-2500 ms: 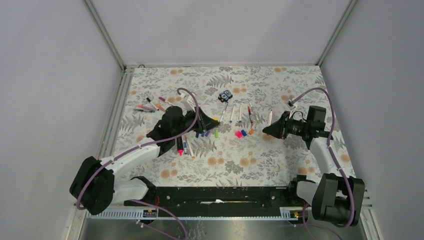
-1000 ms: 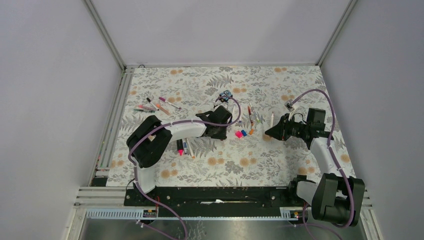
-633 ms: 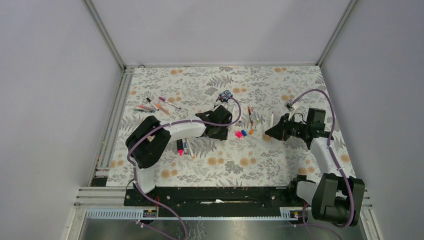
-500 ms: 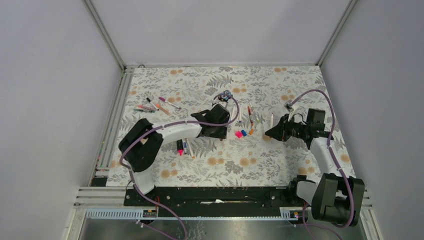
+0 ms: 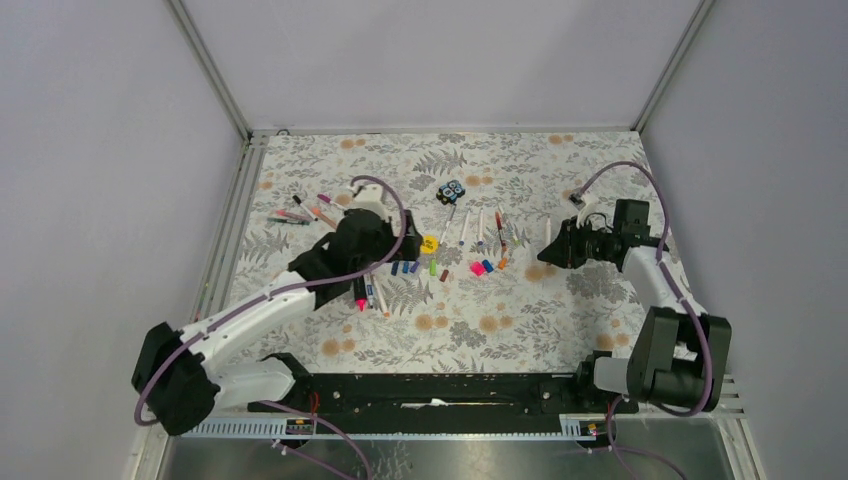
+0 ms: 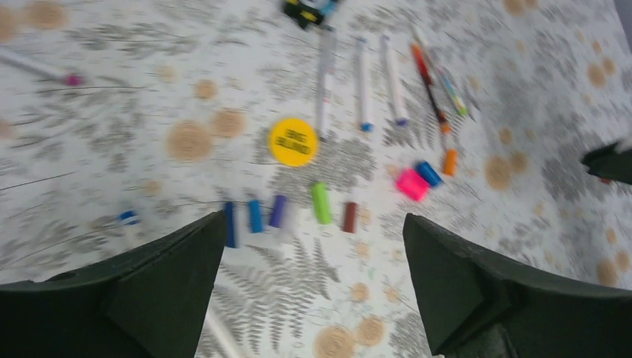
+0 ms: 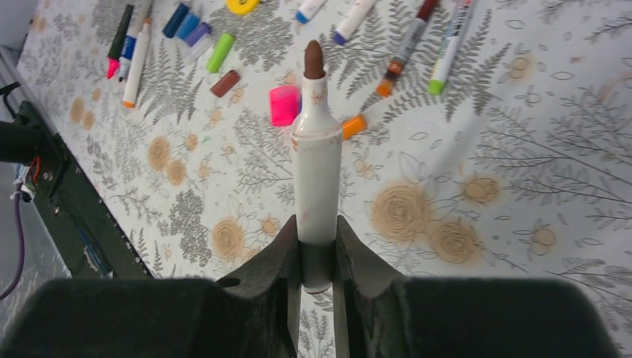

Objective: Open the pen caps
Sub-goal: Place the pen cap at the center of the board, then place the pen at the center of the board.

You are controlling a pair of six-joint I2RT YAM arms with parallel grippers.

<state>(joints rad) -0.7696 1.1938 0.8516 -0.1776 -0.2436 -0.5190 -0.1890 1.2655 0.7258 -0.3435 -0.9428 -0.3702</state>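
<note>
Lab enclosure, grey walls [image 5: 100, 150], aluminium frame [image 5: 210, 70]

Floral table [image 5: 520, 170] holds pens [image 6: 362, 82], loose caps [image 6: 320, 203] and (seemingly labelled) yellow disc [image 6: 293, 141].

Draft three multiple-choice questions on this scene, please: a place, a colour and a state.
1. Where does the yellow disc lie?
A. Just beyond the row of loose caps.
B. Between the right jaws.
C. Inside a box.
2. What colour is the tip of the marker in the right jaws?
A. Green.
B. Brown.
C. Yellow.
3. How do the left jaws stand?
A. Shut on a cap.
B. Shut on a pen.
C. Open, holding nothing.
Answers: 1 A, the disc sits past the cap row; 2 B, the right wrist view shows brown; 3 C, the left wrist view shows them wide apart.
</note>
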